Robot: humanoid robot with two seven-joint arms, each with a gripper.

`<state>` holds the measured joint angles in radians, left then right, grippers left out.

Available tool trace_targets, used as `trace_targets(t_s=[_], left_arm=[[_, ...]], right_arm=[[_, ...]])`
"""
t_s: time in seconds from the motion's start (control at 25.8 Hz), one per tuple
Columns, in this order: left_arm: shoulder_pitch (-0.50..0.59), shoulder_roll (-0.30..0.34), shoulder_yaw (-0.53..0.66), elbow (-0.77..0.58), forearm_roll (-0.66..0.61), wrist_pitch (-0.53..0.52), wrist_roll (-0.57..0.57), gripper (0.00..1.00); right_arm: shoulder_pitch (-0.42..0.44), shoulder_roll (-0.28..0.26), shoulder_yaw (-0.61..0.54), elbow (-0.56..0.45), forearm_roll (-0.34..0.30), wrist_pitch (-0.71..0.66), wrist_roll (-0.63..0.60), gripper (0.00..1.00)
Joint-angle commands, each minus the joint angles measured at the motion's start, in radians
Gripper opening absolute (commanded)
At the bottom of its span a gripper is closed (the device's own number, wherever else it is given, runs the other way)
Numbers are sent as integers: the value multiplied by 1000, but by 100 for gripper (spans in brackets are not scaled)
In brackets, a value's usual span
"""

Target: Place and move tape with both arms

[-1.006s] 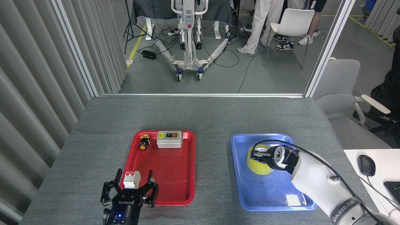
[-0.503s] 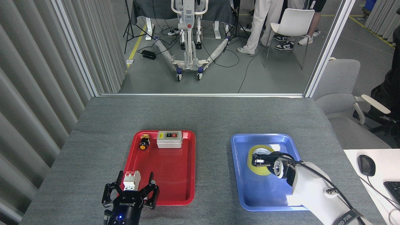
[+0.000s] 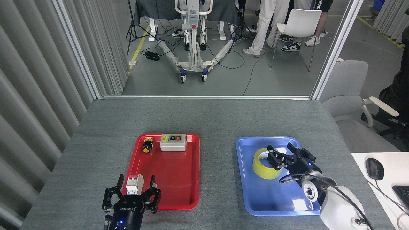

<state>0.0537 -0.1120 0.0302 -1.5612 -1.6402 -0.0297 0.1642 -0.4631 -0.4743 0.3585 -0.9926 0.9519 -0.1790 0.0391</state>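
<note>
The right claw is hanging over the blue tray, its black fingers spread apart and released, gripping nothing. Its fingertips are reaching over the 3 o'clock edge of the tape; whether they are touching the roll cannot be told. The tape is lying flat in the blue tray's 11 o'clock part, white core facing up, yellow wall showing toward the 6 o'clock side. The right arm is entering from the 5 o'clock corner, a black cable looping along it.

The left claw is sitting at the table's 6 o'clock edge, fingers splayed wide and released, flanking a small white breaker with red toggles that is standing in the red tray's 7 o'clock corner; the fingers are not closing on it. At the red tray's 12 o'clock end a grey switch box is lying, with a small yellow push button just beside it at 9 o'clock.

The two trays are lying well apart on the grey table.
</note>
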Motion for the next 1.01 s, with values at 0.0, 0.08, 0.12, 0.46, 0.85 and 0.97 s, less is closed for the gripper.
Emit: trace_targets(t_s=[0.0,0.08,0.12,0.46,0.85,0.97], left_arm=[[-2,2,3,7,19,1,1,100],[-2,3,3,17,33,1,1,100],[-3,3,3,18,34,1,1,100],[-11,3,2,21,36,-4,-8,100],[-12,8,2,26,37,-3,-9,100],[-12,8,2,26,37,-4,-9,100]], right_arm=[[63,3,-87,-57,119,-31,-117,92],[126,5,-167,-110,189,-56,-156,97],[156,8,-207,-138,222,-59,-174,98],[360,152,-452,-321,358,-17,-214,99],[595,255,-512,-557,475,55,-220,99],[640,250,-512,-578,473,55,-219,99]])
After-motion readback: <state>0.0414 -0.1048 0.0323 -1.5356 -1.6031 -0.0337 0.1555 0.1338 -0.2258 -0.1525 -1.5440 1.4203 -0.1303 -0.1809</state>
